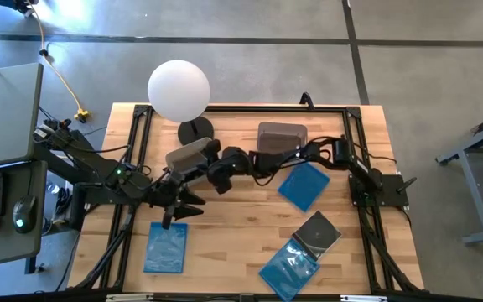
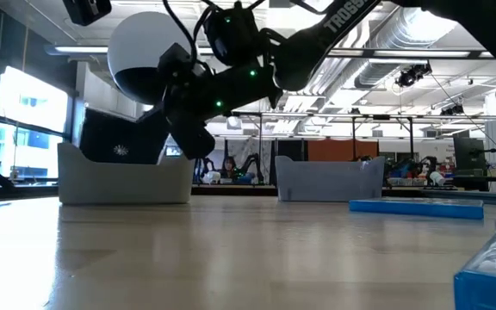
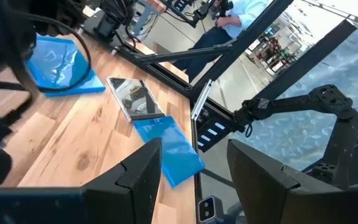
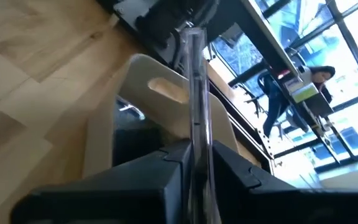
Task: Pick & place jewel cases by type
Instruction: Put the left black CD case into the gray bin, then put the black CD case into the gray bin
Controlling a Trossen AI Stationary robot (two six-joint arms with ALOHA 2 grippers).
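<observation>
We see a pale striped-wood desk (image 1: 241, 222) with a black frame. Translucent blue jewel cases: lower left (image 1: 166, 247), centre right (image 1: 303, 185), bottom centre (image 1: 290, 267). One dark shiny case (image 1: 319, 230) right of centre. Two grey translucent tubs, left (image 2: 124, 178) and middle (image 2: 330, 180) of the low view. White globe lamp (image 1: 179, 90) upper centre. Arms black; right hand (image 4: 194, 165) pinches a clear case (image 4: 196, 93).

Two dark jointed arms with black cables, small green lights, white lettering.
</observation>
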